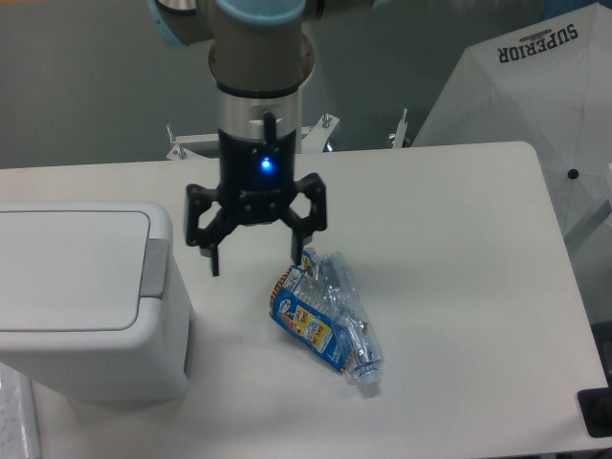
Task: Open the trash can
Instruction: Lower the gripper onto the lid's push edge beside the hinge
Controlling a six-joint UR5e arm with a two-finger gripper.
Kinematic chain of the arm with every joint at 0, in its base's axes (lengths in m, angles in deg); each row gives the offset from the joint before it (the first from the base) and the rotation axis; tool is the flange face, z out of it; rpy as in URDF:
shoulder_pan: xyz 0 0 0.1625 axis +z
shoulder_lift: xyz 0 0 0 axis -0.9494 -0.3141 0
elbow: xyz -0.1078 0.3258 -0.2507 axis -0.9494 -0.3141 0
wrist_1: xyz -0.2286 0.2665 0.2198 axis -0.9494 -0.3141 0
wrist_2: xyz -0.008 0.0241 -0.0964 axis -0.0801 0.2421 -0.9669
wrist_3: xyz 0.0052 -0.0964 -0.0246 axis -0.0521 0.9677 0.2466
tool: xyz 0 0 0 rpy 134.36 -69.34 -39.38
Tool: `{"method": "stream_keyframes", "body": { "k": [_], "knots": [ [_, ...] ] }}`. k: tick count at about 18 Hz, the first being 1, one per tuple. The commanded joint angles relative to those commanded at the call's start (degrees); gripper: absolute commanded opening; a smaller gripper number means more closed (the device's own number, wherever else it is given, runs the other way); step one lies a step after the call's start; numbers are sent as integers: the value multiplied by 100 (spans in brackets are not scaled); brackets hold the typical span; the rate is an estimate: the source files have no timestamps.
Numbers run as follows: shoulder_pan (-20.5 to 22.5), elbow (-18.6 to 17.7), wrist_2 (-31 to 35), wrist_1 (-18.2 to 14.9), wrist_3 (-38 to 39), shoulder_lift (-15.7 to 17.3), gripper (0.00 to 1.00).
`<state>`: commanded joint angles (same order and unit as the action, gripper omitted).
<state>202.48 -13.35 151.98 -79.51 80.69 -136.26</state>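
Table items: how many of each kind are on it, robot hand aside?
Trash can, white, lid shut: 1
Crushed bottle, clear: 1
Snack wrapper, blue: 1
Total: 3
The open hand hangs above the table between them.

A single fixed camera looked down at a steep angle from the front of the white table (459, 287), facing the arm's base at the far edge. It sat moderately close: the table filled most of the frame, its left end cut off. The trash can (86, 296) at the table's left ran past the frame edge.
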Motion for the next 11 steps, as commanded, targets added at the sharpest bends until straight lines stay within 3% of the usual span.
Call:
{"method": "stream_keyframes", "body": {
  "k": [11],
  "knots": [
    [-123,-343,-141,9,17,70,100]
  ]
}}
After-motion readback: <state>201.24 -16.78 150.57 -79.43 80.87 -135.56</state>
